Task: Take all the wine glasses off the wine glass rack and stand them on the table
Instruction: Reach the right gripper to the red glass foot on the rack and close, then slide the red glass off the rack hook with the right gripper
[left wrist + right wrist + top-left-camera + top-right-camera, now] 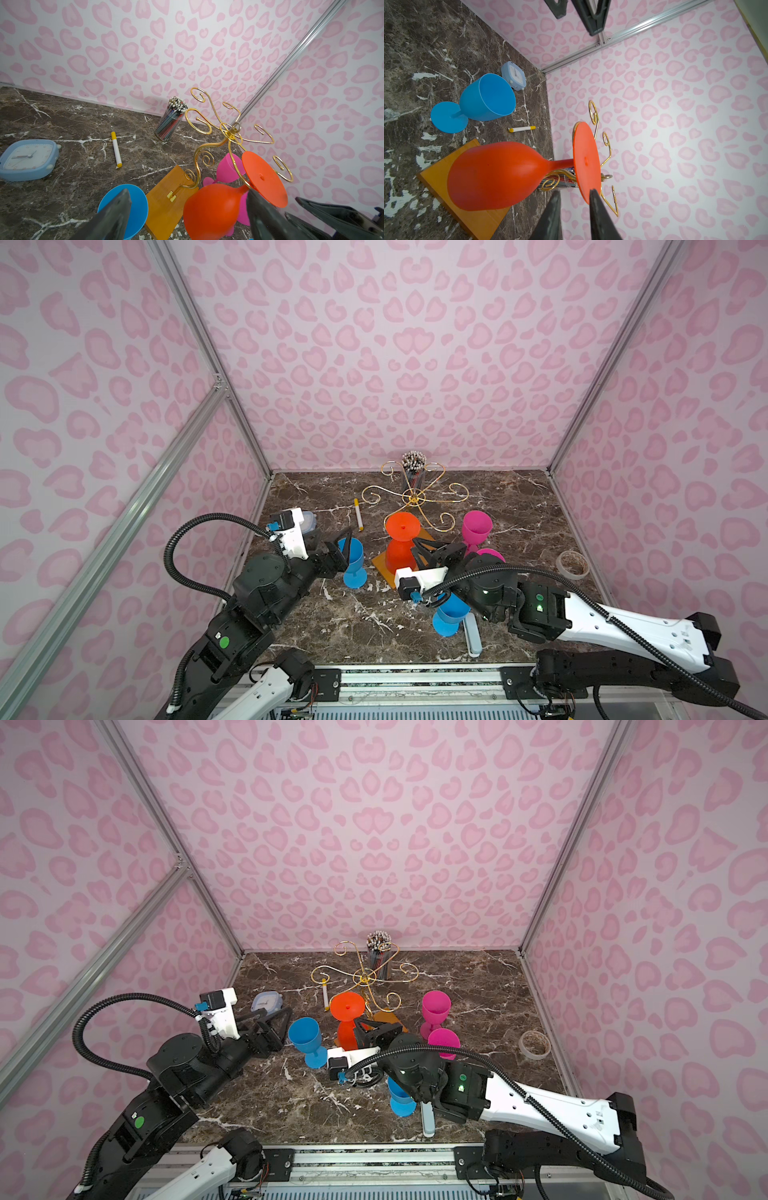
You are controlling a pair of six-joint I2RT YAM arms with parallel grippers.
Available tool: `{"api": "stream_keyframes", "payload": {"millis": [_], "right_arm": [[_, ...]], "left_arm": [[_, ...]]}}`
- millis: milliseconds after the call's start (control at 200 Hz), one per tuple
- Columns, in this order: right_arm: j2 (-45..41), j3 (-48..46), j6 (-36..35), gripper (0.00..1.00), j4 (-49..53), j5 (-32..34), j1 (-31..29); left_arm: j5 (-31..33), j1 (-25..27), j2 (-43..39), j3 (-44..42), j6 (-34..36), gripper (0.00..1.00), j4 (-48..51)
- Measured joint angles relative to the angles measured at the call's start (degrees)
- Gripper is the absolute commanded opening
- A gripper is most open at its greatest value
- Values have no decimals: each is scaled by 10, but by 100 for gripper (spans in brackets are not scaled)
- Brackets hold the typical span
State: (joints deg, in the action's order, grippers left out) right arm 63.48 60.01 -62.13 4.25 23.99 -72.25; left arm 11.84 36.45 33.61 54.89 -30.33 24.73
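- Wine glass [400,545], orange: hangs upside down by its foot from a front arm of the wine glass rack [415,498], bowl over the rack's wooden base [166,203], near the middle of the table [519,510].
- My right gripper [574,192]: at the glass's foot, jaws narrowly parted (foot rim by one fingertip; whether they touch I cannot tell), nothing clamped.
- My left gripper [188,191]: spread wide, empty, just beside an upright blue glass [353,562] left of the base.
- Surroundings: pink glass [476,526] right of the rack; marker [358,514] and pencil cup [413,470] behind; clock [29,159] far left.
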Motion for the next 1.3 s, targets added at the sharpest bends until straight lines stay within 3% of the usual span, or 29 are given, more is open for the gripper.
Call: {"api": "stream_keyframes", "payload": {"millis": [820, 1300], "right_arm": [[25, 20, -32, 16, -1, -26, 25], [23, 26, -34, 6, 4, -26, 25]], "left_arm": [[2, 0, -20, -5, 0, 88, 0], [2, 0, -26, -15, -1, 89, 0]]}}
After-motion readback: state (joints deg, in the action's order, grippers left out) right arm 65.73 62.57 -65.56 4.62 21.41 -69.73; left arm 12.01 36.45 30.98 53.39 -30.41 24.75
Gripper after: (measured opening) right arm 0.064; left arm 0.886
